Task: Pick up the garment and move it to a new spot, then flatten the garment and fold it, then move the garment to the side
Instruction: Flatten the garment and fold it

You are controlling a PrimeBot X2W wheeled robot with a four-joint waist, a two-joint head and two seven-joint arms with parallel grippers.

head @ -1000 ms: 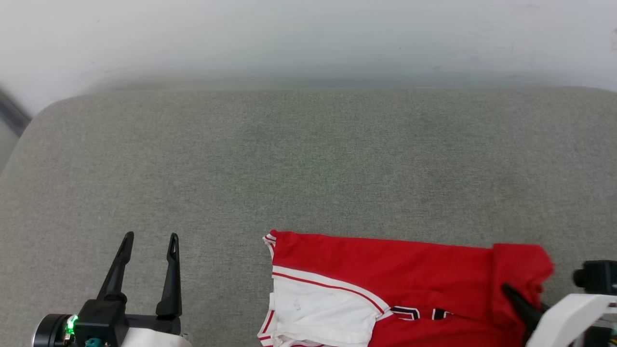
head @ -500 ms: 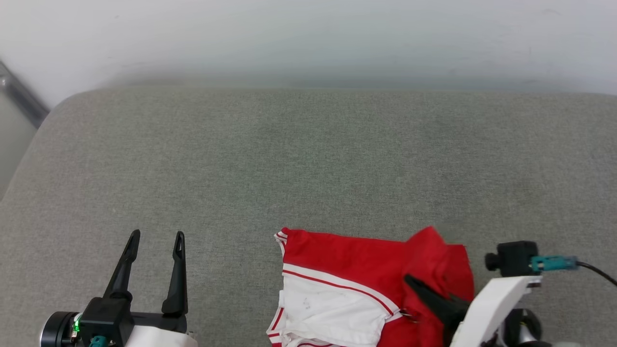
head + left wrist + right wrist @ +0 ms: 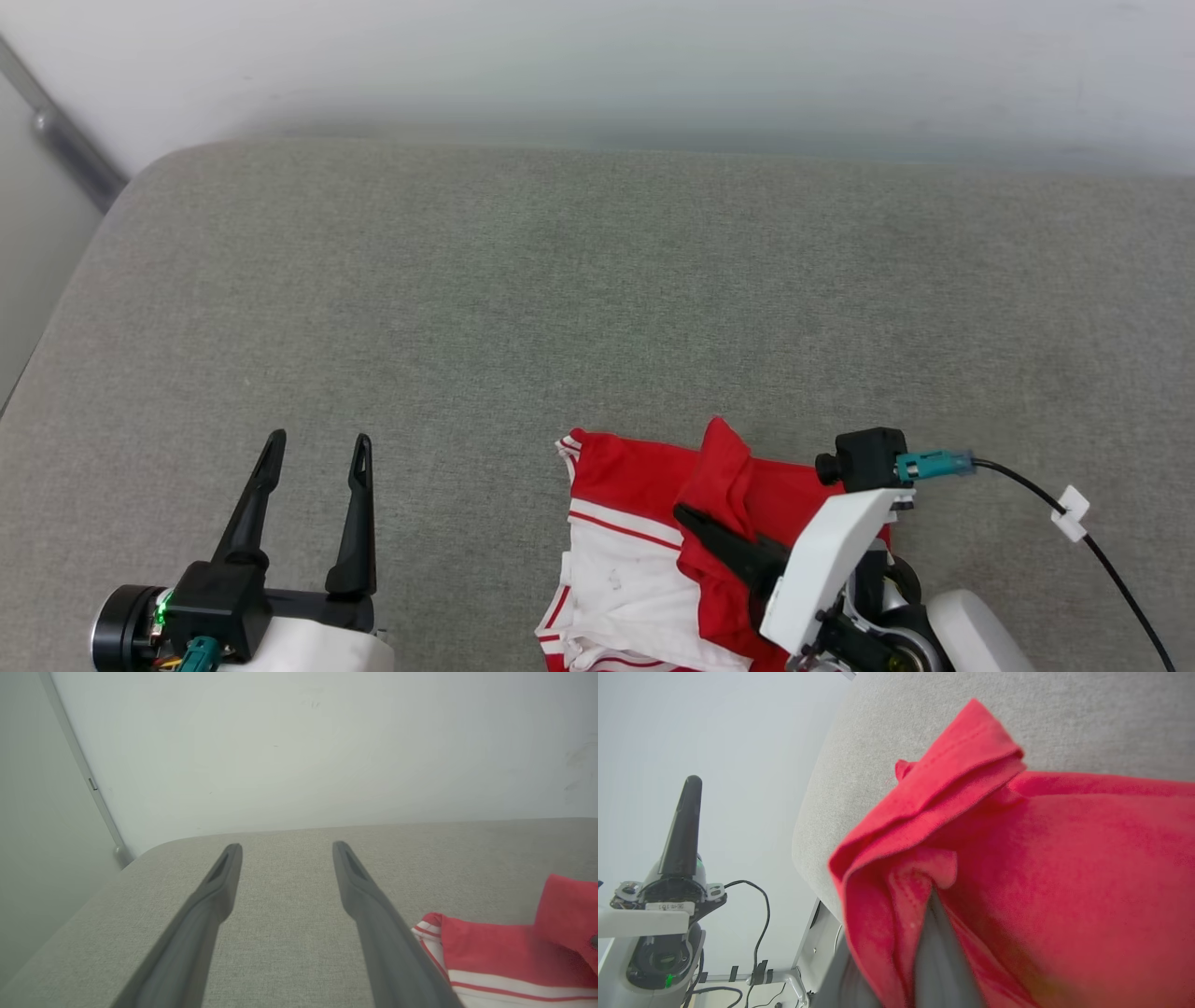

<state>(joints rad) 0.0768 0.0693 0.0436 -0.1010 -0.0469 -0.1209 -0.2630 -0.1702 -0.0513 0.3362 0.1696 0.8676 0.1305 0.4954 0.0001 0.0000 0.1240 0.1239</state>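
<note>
Centrally, a bright red thin jersey shirt [image 3: 625,476] with white sleeves and red-and-white striped trim lies at the near edge of a wide grey woven-fabric surface [image 3: 560,299], right of the middle in the head view. One red edge stands lifted in a peak above the rest of the cloth. It is pinched by the right gripper [image 3: 691,519], whose two long dark fingers are closed tight on the fabric. The right wrist view shows red cloth bunched around them. Well to the left, the left gripper [image 3: 319,439] hovers over bare grey surface, fingers spread wide and empty. This looks like the folding step, with one side raised to go across the body. Next, the lifted edge likely needs lowering onto the white sleeve side, then releasing so it lies flat.
</note>
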